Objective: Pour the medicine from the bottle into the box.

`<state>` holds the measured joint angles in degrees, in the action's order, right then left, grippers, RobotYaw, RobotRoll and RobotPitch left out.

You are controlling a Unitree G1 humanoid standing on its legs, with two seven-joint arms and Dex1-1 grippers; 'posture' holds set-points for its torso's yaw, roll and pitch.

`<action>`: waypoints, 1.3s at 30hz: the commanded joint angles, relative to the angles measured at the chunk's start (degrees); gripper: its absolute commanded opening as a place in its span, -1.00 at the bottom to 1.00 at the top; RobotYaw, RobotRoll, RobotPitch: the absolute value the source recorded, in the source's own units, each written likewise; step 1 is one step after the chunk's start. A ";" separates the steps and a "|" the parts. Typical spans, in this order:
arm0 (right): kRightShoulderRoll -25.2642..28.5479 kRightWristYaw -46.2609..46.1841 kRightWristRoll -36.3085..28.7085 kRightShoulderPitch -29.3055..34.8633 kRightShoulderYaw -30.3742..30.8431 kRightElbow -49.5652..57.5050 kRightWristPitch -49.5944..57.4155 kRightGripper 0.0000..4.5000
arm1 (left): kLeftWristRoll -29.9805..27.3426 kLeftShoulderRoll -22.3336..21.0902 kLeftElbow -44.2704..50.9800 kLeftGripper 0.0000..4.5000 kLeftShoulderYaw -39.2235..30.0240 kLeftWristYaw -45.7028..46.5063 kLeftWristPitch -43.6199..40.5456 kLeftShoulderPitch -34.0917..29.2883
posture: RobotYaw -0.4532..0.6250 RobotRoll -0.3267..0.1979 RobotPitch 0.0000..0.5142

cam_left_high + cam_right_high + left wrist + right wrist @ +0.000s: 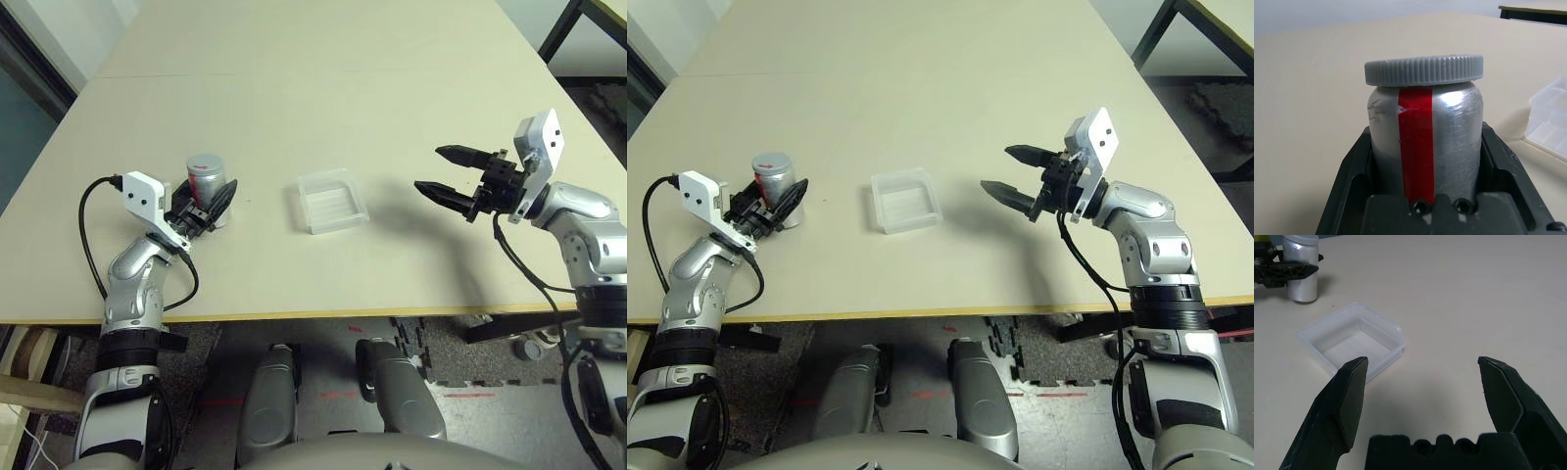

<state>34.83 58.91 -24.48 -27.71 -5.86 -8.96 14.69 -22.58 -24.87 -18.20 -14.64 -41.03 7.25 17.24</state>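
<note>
left hand (209, 209): I clamped the capped bottle (205, 177), upright on surface (323, 88)
right hand (453, 176): I held it wide, beside box (332, 200)

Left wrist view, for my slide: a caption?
Left gripper shut on the capped silver bottle, clear box nearby.

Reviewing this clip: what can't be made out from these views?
- Medicine: the bottle is opaque and its cap is on, so its contents are hidden.
- Bottle base: in the left wrist view the left gripper covers it.
- Box: cut off by the left wrist view's edge.
</note>
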 commanded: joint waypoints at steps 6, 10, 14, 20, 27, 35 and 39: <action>-0.68 0.09 -2.55 -1.71 -0.89 0.82 2.45 1.00 | -4.10 0.83 8.07 0.20 -0.16 -0.55 -2.93 -0.57 | -0.23 0.25 -0.29; -1.21 0.44 -5.14 -4.62 -1.04 0.83 5.77 1.00 | -9.27 2.31 13.35 0.20 -0.61 -0.51 -6.59 0.62 | -0.21 0.25 -0.31; -1.42 1.63 -6.27 -6.24 -0.21 0.91 7.26 1.00 | -11.14 2.34 16.06 0.20 -0.09 -0.44 -10.39 0.31 | -0.20 0.25 -0.33; -2.20 3.64 -6.72 -7.09 1.36 1.85 8.03 1.00 | -10.33 1.99 16.11 0.20 0.96 -2.19 -10.73 -0.38 | -0.18 0.25 -0.37; -3.52 4.87 -6.47 -7.47 2.59 2.59 8.71 1.00 | -9.67 1.78 16.43 0.20 1.30 -3.68 -10.01 -1.53 | -0.14 0.25 -0.37; -3.85 6.48 -6.69 -8.39 3.78 2.92 9.31 1.00 | -7.29 3.62 15.00 0.20 2.38 -4.98 -4.64 -4.16 | -0.13 0.25 -0.39; -3.95 6.95 -6.34 -8.83 3.90 2.60 9.19 1.00 | -6.97 3.94 14.87 0.20 2.53 -4.64 -4.41 -4.30 | -0.13 0.25 -0.39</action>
<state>30.85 65.27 -30.75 -36.11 -2.77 -7.06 23.58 -30.30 -21.06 -3.14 -12.40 -45.52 2.17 13.48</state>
